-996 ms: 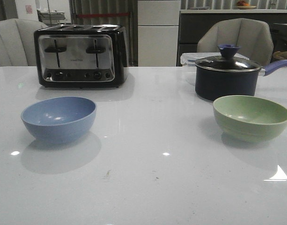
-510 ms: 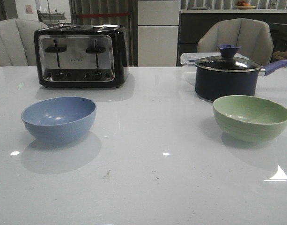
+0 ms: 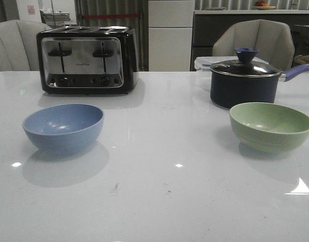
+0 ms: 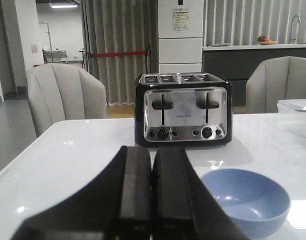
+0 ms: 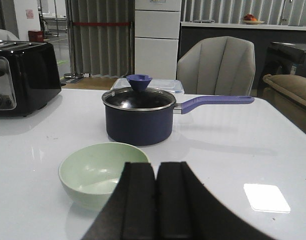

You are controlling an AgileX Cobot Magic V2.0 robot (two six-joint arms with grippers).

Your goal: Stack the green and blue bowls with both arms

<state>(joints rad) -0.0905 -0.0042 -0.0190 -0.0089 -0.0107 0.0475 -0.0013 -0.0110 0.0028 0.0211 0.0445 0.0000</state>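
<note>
standing well apart on the glossy white table (image 3: 154, 201), the front view shows the matte dusty blue round bowl (image 3: 63, 127) at the left and the matte pale sage green round bowl (image 3: 270, 126) at the right. neither bowl has shifted over the last second; no arm enters this view, so the stacking has not begun.

left wrist view: the left gripper (image 4: 151, 190) has its black fingers pressed together, holding nothing. the blue bowl (image 4: 245, 201) sits just beside it, in front of the black and chrome toaster (image 4: 182, 116).

right wrist view: the right gripper (image 5: 155, 200) is likewise closed and empty. the green bowl (image 5: 95, 171) lies directly ahead, near the dark navy lidded saucepan (image 5: 139, 117).
</note>
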